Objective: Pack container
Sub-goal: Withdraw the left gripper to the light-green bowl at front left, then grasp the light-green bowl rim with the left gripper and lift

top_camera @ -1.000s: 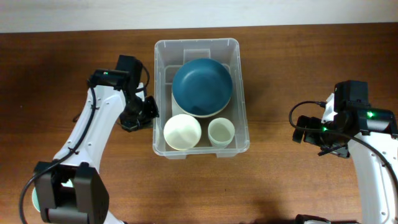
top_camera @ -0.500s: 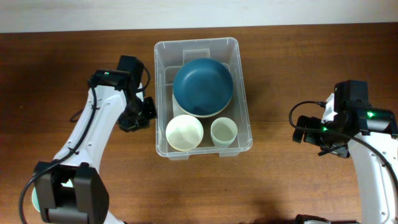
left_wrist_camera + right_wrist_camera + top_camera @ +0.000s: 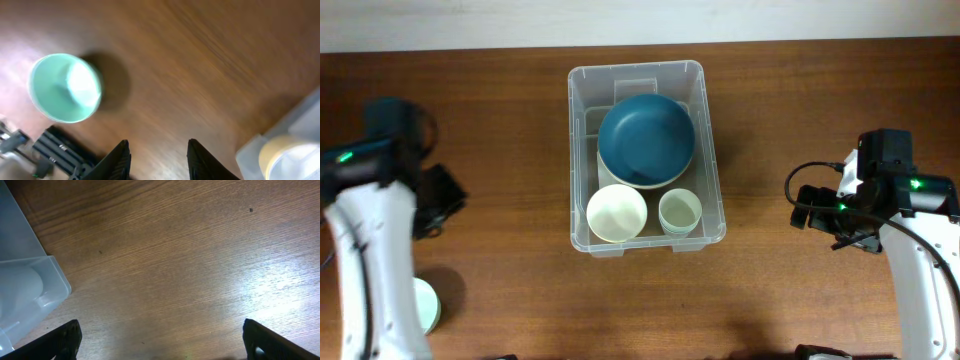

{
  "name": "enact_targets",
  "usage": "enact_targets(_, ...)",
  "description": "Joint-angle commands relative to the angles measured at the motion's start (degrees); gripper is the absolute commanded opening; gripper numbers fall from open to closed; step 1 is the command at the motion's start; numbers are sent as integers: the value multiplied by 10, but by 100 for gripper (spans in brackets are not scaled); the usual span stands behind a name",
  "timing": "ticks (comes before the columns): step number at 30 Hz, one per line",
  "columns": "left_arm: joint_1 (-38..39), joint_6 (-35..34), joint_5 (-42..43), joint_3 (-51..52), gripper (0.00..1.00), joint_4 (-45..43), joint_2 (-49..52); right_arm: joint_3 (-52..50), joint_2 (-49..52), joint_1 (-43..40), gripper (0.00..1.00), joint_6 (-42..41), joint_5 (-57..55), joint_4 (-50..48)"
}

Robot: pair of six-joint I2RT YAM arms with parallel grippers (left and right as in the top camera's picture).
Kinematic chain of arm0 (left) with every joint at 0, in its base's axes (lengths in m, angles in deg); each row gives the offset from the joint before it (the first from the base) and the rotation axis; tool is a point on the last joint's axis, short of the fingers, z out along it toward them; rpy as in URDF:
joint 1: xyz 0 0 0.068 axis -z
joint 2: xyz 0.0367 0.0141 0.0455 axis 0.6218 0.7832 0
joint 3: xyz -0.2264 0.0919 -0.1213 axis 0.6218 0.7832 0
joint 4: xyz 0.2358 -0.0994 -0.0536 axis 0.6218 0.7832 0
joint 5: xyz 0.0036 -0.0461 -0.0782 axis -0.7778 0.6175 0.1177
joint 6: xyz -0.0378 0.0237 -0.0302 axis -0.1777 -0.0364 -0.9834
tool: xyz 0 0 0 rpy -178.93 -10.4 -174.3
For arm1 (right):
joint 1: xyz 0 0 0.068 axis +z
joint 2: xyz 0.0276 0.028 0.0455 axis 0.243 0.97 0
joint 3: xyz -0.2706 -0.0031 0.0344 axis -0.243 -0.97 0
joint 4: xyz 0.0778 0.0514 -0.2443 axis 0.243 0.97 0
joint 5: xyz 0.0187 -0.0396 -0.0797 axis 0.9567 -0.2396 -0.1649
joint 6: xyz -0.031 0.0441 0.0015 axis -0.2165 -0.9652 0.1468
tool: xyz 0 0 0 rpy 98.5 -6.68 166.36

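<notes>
The container (image 3: 636,68), a large clear plastic bin, stands at the table's middle. It holds a dark blue bowl (image 3: 646,140), a cream bowl (image 3: 616,213) and a small pale green cup (image 3: 679,212). A mint green bowl (image 3: 425,305) sits on the table at the front left; it also shows in the left wrist view (image 3: 65,87). My left gripper (image 3: 438,200) (image 3: 157,160) is open and empty, far left of the container and above bare wood. My right gripper (image 3: 820,215) (image 3: 160,340) is wide open and empty, right of the container.
The container's corner shows at the right edge of the left wrist view (image 3: 300,130) and at the left of the right wrist view (image 3: 25,280). The table is brown wood. A white wall edge runs along the back.
My left arm has swung from beside the container's left wall far out to the left. The container shifted slightly right earlier. The right arm has not moved.
</notes>
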Motion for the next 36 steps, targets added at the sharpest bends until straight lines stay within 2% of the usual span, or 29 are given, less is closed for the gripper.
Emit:
enact_targets(1, -74, -25, -11, 38, 53, -5, -50, -2, 2, -3, 99, -5, 1, -1)
enact_targets(5, -138, -25, 3, 114, 63, -39, -93, -2, 2, -3, 99, -5, 1, -2)
enact_targets(15, -214, -23, 14, 305, 66, -169, -77, -2, 2, -3, 99, -5, 1, -1)
enact_targets(28, -248, -1, 59, 334, 66, -293, 80, -2, 2, -3, 99, -5, 1, -1)
enact_targets(31, -247, 10, 60, 334, 65, -321, 114, -2, 2, -3, 99, -5, 1, -1)
enact_targets(36, -247, 10, 60, 334, 48, -357, 122, -2, 2, -3, 99, -5, 1, -1)
